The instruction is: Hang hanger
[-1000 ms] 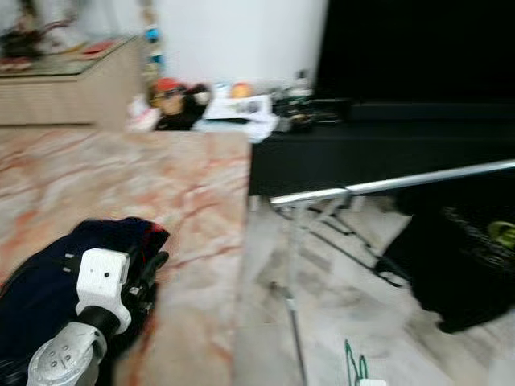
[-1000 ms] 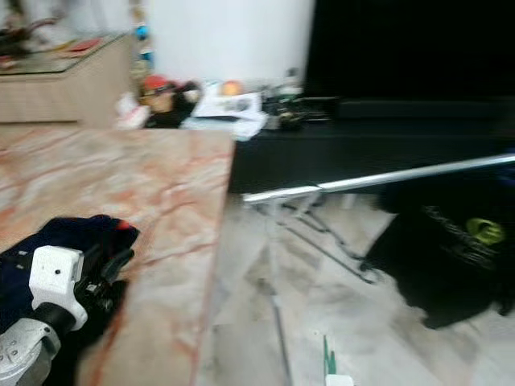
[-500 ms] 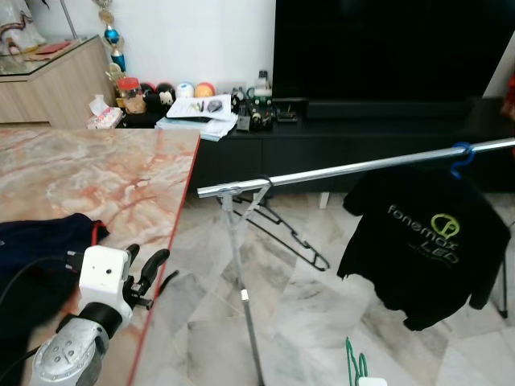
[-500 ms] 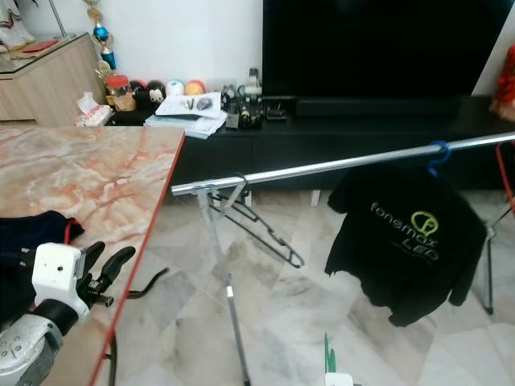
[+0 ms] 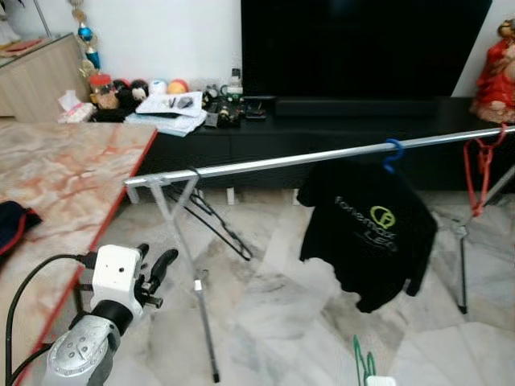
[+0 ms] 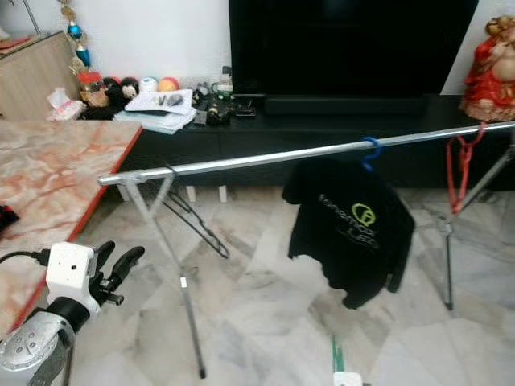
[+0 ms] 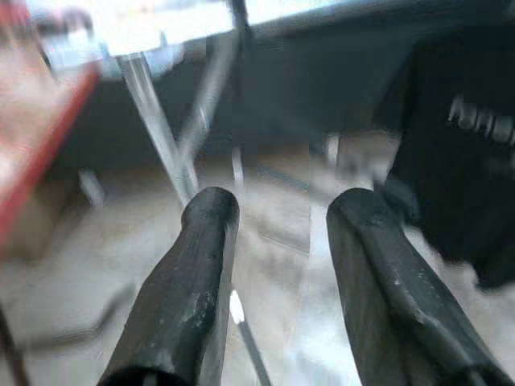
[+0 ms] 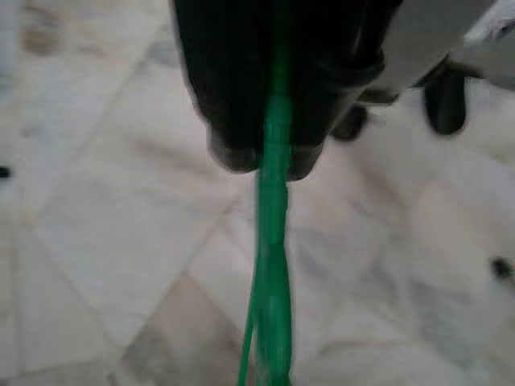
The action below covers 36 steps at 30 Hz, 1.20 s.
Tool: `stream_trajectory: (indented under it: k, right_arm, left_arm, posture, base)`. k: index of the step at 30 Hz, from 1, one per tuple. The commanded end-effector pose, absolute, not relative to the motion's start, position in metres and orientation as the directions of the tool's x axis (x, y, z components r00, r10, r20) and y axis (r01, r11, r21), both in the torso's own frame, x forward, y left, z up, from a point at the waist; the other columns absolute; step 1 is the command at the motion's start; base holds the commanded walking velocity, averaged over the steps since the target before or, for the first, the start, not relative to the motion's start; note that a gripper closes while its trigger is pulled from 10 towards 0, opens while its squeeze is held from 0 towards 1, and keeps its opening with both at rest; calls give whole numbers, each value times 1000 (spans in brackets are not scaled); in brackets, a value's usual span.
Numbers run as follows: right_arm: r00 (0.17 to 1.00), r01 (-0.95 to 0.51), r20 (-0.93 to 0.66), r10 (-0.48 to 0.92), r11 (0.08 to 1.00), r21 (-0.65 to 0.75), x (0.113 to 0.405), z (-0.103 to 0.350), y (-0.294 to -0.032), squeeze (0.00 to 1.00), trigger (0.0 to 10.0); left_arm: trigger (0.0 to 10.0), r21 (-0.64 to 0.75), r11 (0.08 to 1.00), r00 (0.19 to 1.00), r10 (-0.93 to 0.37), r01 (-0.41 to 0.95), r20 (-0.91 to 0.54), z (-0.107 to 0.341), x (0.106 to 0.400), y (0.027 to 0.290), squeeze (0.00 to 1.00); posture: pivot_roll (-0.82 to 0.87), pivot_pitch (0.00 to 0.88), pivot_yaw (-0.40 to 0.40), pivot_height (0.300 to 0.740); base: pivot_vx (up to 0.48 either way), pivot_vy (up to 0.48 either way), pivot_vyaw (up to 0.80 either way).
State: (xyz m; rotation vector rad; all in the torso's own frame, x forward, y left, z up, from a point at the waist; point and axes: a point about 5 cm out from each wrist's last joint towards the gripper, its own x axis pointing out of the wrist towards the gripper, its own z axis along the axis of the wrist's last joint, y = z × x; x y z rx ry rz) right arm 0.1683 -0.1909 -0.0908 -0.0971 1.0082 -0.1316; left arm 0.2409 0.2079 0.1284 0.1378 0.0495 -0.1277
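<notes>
Right gripper (image 8: 259, 157) — fingers clamped on the green hanger (image 8: 269, 322), held low over the floor; left gripper (image 5: 153, 269) parted, holding nothing. Well ahead of both stood the silver rail (image 5: 322, 157), bearing a black T-shirt (image 5: 366, 233) and red hanger (image 5: 479, 169) — hanging judged not yet done.
</notes>
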Motion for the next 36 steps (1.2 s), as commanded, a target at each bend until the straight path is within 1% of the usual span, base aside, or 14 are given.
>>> stream_trajectory:
  k: [1, 7, 10, 12, 13, 15, 18, 21, 22, 24, 28, 29, 31, 36]
  right_arm:
    - [532, 61, -835, -144, 989, -131, 169, -91, -189, 0, 10000]
    - [573, 31, -811, -116, 992, -120, 184, -83, -194, 0, 10000]
    - [619, -164, -785, -20, 974, -155, 203, -73, -191, 0, 10000]
    - [625, -195, -781, -2, 968, -158, 206, -71, -190, 0, 10000]
    - [641, -331, -764, 75, 925, -187, 219, -63, -187, 0, 10000]
    - [656, -425, -742, 139, 880, -212, 234, -52, -188, 0, 10000]
    - [658, -472, -730, 185, 857, -208, 243, -45, -189, 0, 10000]
    - [580, -671, -724, 372, 723, -166, 255, -31, -183, 0, 10000]
    - [493, -769, -731, 472, 630, -112, 256, -26, -179, 0, 10000]
    - [418, -836, -736, 533, 542, -82, 257, -20, -178, 0, 10000]
    - [253, -938, -725, 641, 346, -21, 265, 0, -180, 0, 10000]
    - [253, -938, -725, 641, 346, -21, 265, 0, -180, 0, 10000]
    - [163, -974, -719, 675, 225, -10, 266, 12, -178, 0, 10000]
    - [119, -992, -714, 690, 118, -50, 272, 29, -174, 0, 10000]
  left_arm:
    - [10000, 145, 979, 987, -130, 142, -92, 121, 242, 207, 0]
    - [10000, 157, 962, 966, -195, 222, -166, 107, 245, 207, 0]
    - [10000, 188, 929, 935, -273, 317, -225, 102, 248, 207, 0]
    - [10000, 184, 923, 927, -290, 337, -239, 100, 249, 206, 0]
    - [10000, 198, 841, 837, -418, 504, -353, 88, 245, 199, 0]
    - [10000, 218, 749, 749, -499, 626, -436, 79, 241, 196, 0]
    - [10000, 216, 726, 727, -518, 652, -451, 77, 243, 195, 0]
    - [10000, 235, 660, 679, -567, 713, -467, 77, 252, 190, 0]
    - [10000, 230, 581, 608, -621, 780, -494, 78, 251, 185, 0]
    - [10000, 220, 516, 548, -660, 828, -514, 79, 249, 182, 0]
    - [10000, 214, 396, 448, -733, 893, -513, 89, 254, 176, 0]
    - [10000, 214, 396, 448, -733, 893, -513, 89, 254, 176, 0]
    - [10000, 203, 365, 416, -759, 909, -501, 94, 258, 174, 0]
    - [10000, 190, 299, 354, -781, 935, -514, 97, 259, 170, 0]
  posture:
    - [105, 56, 24, 740]
    - [91, 60, 18, 740]
    - [88, 62, 15, 740]
    - [88, 62, 15, 740]
    - [88, 62, 10, 740]
    - [83, 62, 9, 740]
    - [76, 64, 9, 740]
    - [63, 66, 8, 740]
    - [58, 66, 10, 740]
    - [51, 66, 11, 740]
    - [41, 68, 10, 740]
    - [41, 68, 10, 740]
    - [30, 70, 5, 740]
    - [21, 80, -1, 740]
  base:
    - [0, 0, 0]
    - [0, 0, 0]
    - [0, 0, 0]
    - [0, 0, 0]
    - [0, 0, 0]
    - [0, 0, 0]
    - [0, 0, 0]
    - [0, 0, 0]
    - [0, 0, 0]
    - [0, 0, 0]
    - [0, 0, 0]
    - [0, 0, 0]
    - [0, 0, 0]
    - [0, 0, 0]
